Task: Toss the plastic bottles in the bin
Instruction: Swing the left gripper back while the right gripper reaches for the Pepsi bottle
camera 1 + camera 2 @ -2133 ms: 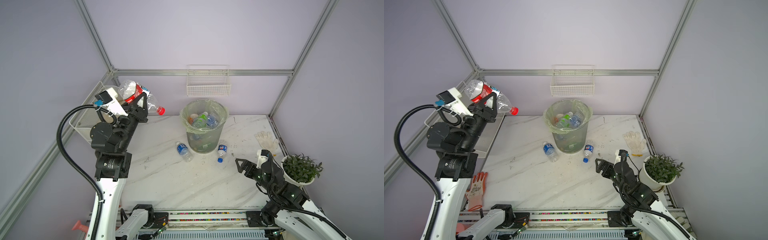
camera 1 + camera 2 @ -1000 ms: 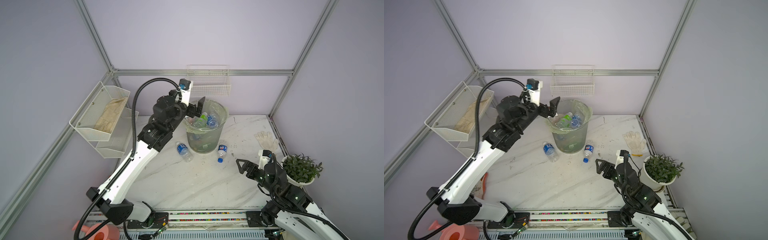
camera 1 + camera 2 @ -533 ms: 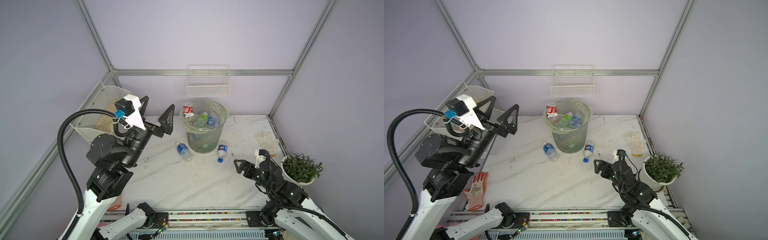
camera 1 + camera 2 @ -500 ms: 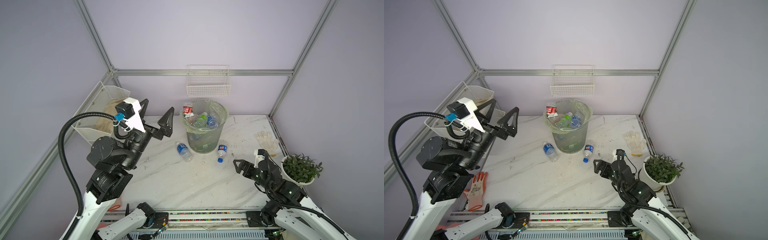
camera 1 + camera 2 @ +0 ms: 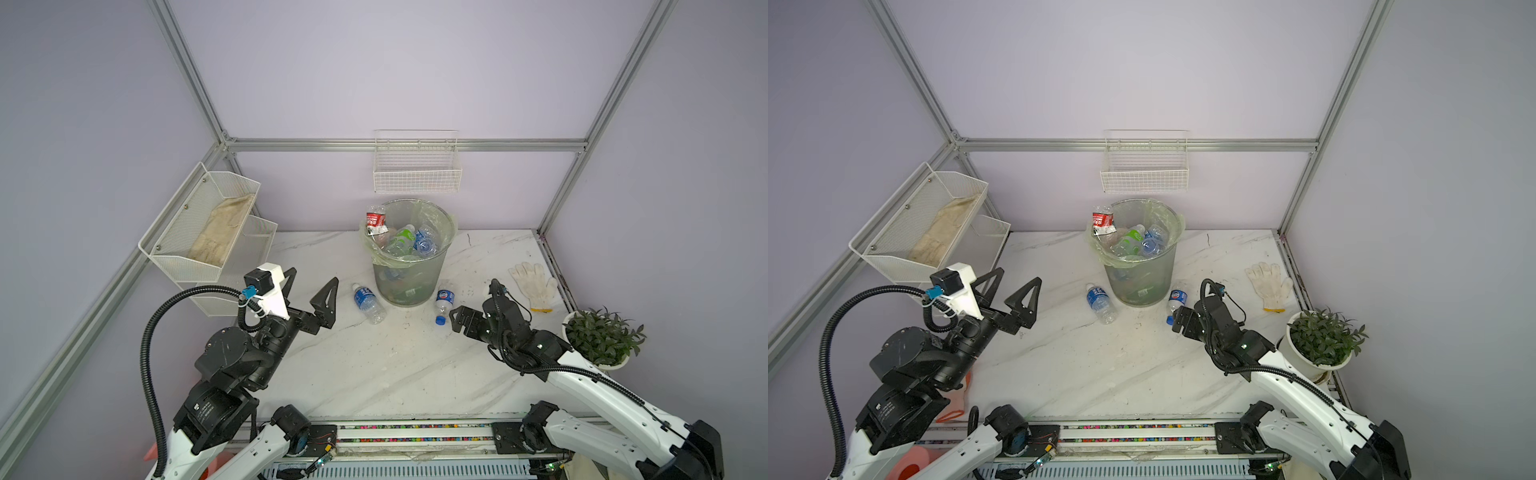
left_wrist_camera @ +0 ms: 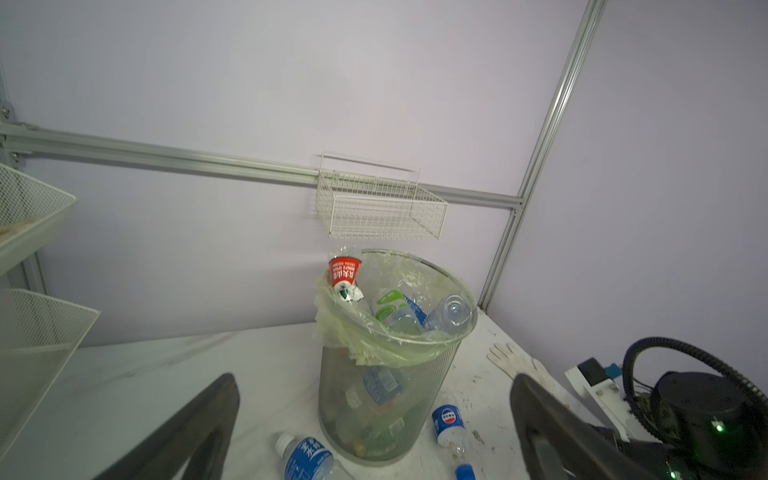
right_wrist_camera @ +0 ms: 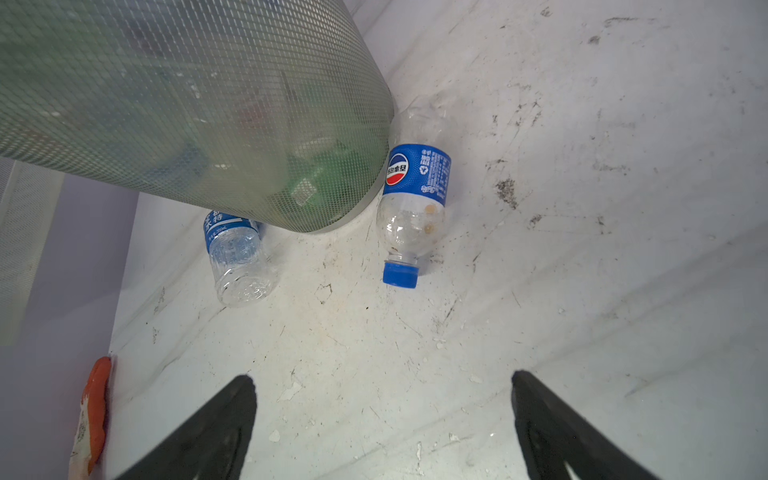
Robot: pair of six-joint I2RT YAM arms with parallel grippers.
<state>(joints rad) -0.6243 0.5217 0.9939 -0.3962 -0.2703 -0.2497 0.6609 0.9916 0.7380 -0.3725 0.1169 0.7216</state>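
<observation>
The bin (image 5: 432,286) (image 5: 1163,282) stands at the back middle, a grey mesh basket with a pale green bag, holding several plastic bottles. A red-labelled bottle (image 5: 375,218) (image 6: 344,272) sticks up at its far-left rim. A blue-labelled bottle (image 5: 368,302) (image 7: 235,253) lies left of the bin's foot. A blue-capped one (image 5: 444,303) (image 7: 413,195) lies against its right side. My left gripper (image 5: 312,277) (image 6: 374,380) hangs open and empty, left of the bin. My right gripper (image 5: 457,320) (image 7: 382,378) is open and empty, low over the table just short of the blue-capped bottle.
A white wire basket (image 5: 417,174) hangs on the back wall above the bin. White mesh baskets (image 5: 199,232) with a cloth line the left wall. A white glove (image 5: 534,284) and a potted plant (image 5: 600,338) sit at the right. An orange glove (image 7: 93,415) lies at the table's left edge.
My left arm let the red-labelled bottle go at the bin's rim, then swung back to the left front, gripper empty. My right gripper crept closer to the blue-capped bottle.
</observation>
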